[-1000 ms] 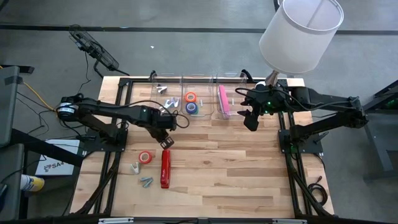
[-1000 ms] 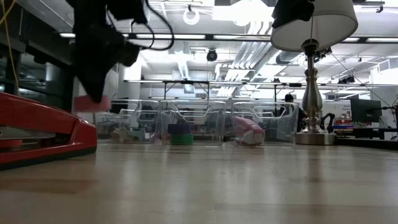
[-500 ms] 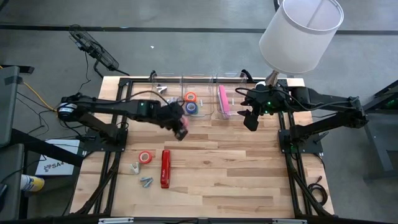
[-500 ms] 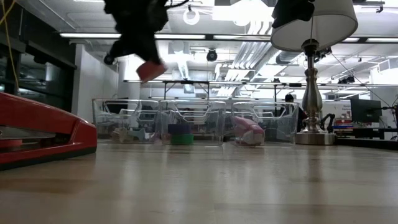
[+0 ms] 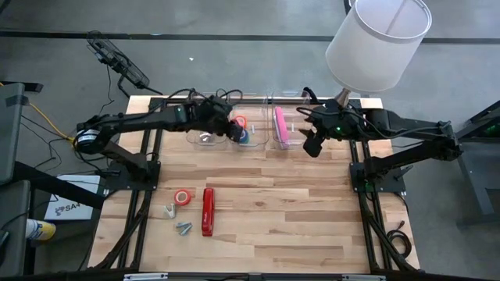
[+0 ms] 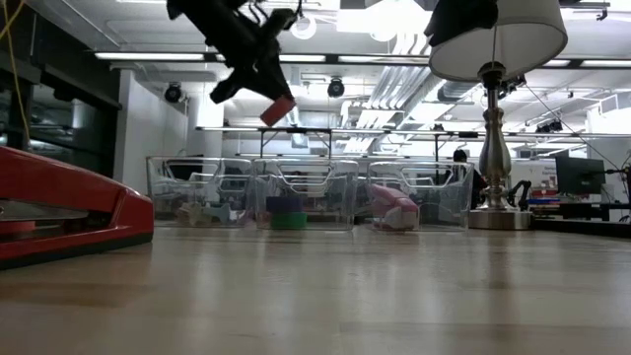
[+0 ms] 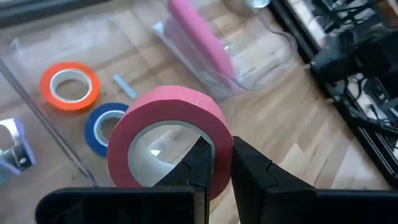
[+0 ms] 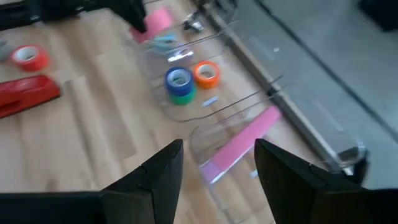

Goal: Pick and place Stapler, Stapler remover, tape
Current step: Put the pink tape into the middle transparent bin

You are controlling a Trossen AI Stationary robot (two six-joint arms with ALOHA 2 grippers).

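Above the middle bin (image 5: 248, 119), left end effector (image 5: 232, 129) grips pink tape (image 7: 168, 140).

Pink tape roll (image 7: 169, 134) is held in the air above the middle clear bin (image 5: 248, 137), pinched through its wall. Orange roll (image 7: 69, 85) and blue roll (image 7: 102, 127) lie flat in that bin (a green roll (image 8: 181, 96) sits under the blue). Pink stapler (image 5: 280, 126) rests in the right bin. Red stapler (image 5: 208, 211) lies flat on the table, the red tape roll (image 5: 183, 197) just beside it. Silvery staple removers (image 5: 177, 219) lie near the red stapler.
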